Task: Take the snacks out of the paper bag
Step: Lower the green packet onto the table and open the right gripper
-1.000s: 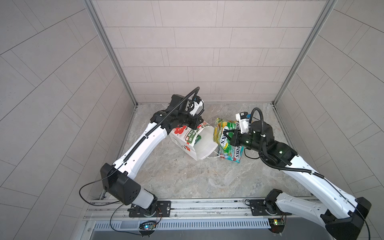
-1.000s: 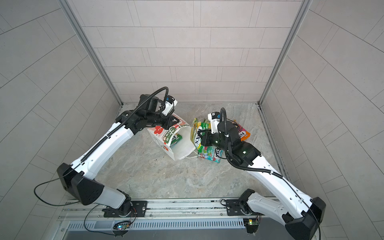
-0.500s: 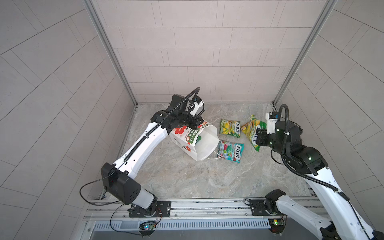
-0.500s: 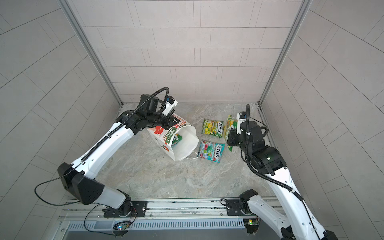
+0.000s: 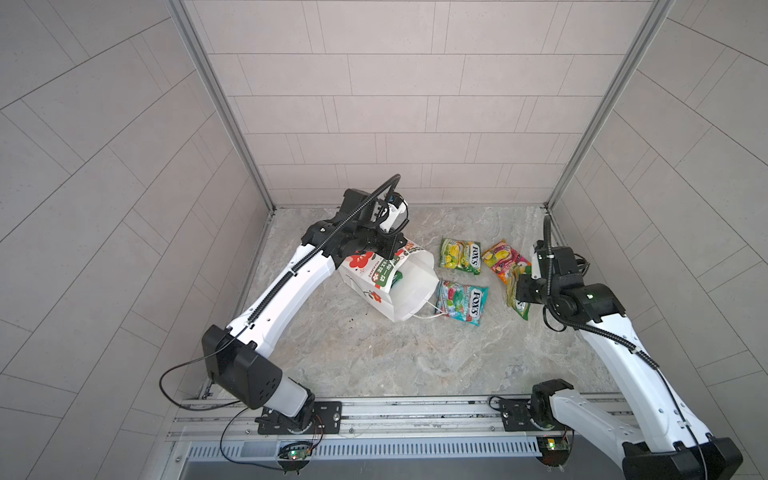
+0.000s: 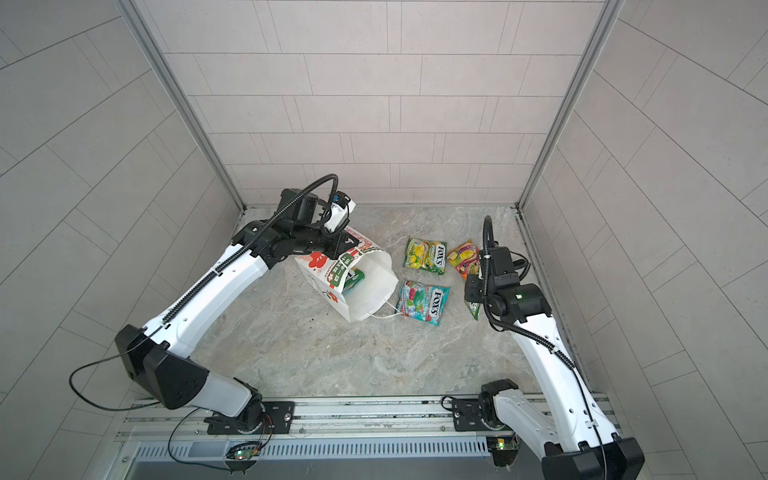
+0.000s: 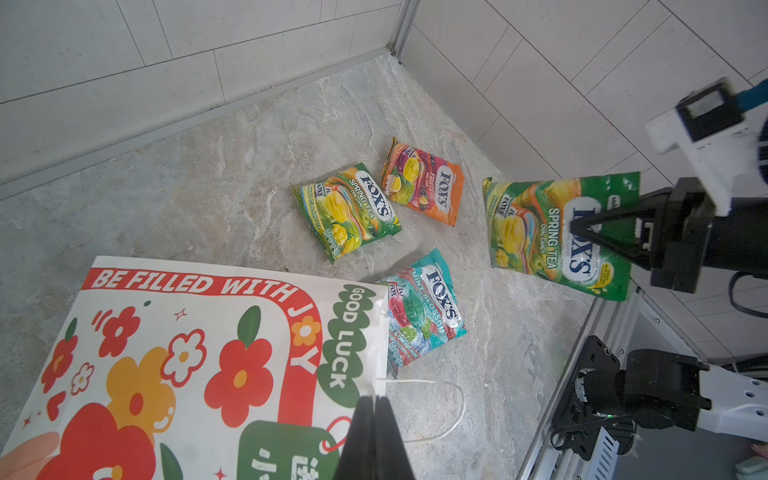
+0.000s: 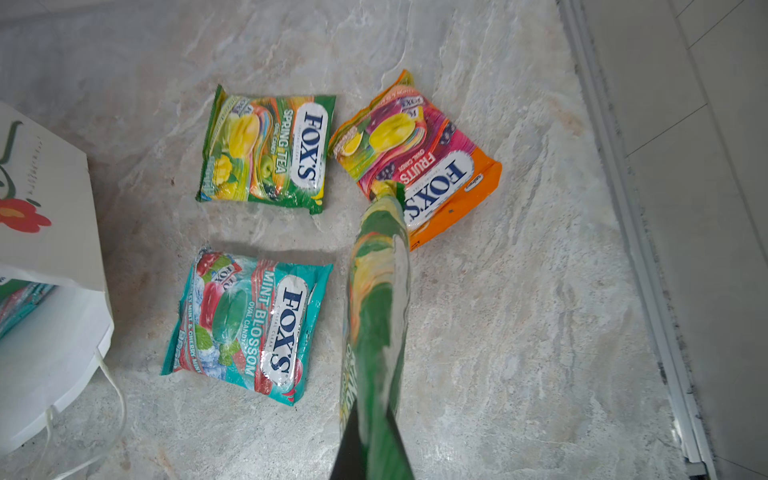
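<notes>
Paper bag (image 5: 376, 286) lies tipped on its side on the surface (image 5: 374, 353), in the middle of both top views, with its mouth open to the right. The left tool (image 7: 375, 405) is closed and pinches the bag's top rim. A bit of an inside pouch (image 6: 354, 279) shows in the mouth. 3 snacks lie flat just right of the bag: a green-yellow pouch (image 5: 460, 257) and an orange-pink pouch (image 5: 500, 257) higher up, and a teal-red pouch (image 5: 462, 301) lower down, beside the mouth. At the right side, the right tool (image 8: 370, 432) is closed on a hanging pouch (image 5: 516, 305), green-yellow too, held up on its edge near the orange-pink one.
</notes>
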`<move>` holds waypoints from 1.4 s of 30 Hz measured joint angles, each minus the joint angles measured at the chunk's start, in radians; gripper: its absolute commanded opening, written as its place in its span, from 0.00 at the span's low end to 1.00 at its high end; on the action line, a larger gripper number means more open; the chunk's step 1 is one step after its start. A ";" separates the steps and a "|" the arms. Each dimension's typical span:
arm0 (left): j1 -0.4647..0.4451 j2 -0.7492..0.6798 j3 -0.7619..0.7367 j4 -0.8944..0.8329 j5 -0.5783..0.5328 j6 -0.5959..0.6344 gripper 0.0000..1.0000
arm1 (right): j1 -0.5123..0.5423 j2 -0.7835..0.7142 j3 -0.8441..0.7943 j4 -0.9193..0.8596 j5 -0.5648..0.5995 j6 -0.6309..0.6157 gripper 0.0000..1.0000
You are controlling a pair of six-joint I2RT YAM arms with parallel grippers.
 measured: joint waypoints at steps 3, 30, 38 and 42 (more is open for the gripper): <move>0.000 0.000 0.000 0.000 0.000 0.000 0.00 | -0.012 0.021 -0.034 0.025 -0.048 0.001 0.00; -0.001 0.000 0.000 0.000 0.000 0.000 0.00 | -0.109 0.117 -0.171 0.175 -0.098 -0.015 0.15; -0.002 0.002 0.000 0.000 0.000 0.000 0.00 | -0.110 0.143 -0.179 0.181 0.027 -0.008 0.39; -0.006 0.002 0.000 0.000 0.000 0.000 0.00 | -0.111 0.125 -0.181 0.182 0.085 -0.006 0.42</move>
